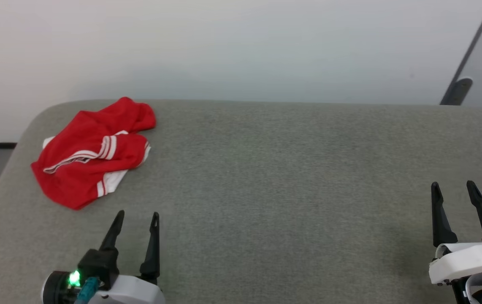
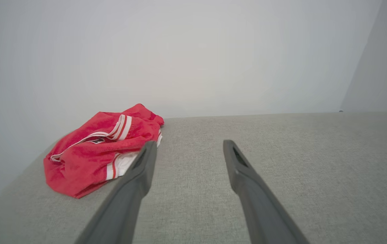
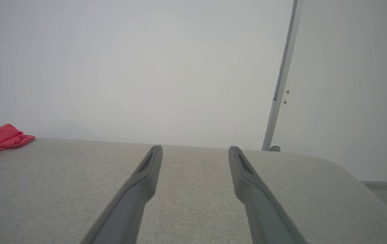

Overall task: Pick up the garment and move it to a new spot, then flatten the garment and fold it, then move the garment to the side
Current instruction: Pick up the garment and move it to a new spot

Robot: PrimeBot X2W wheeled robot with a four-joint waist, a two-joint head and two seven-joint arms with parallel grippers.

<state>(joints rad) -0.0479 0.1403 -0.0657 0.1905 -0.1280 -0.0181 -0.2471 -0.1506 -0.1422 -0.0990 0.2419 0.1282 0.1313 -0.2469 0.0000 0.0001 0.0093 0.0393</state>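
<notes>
Garment (image 1: 91,152) lay crumpled at far-left corner of counter (image 1: 287,190), just fwd-left of L gripper (image 1: 138,213), long axis diagonal; R gripper (image 1: 453,183) well apart. Both grippers' fingers wide open, holding nothing.

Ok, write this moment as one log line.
garment: crumpled, far left on grey surface | left gripper: open, empty | right gripper: open, empty

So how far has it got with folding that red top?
Nothing looks done yet: the red sports top lies crumpled near the far left corner of the grey surface. The left gripper and right gripper hang open, holding nothing. Picking up, moving, flattening, folding and setting aside all remain.
</notes>
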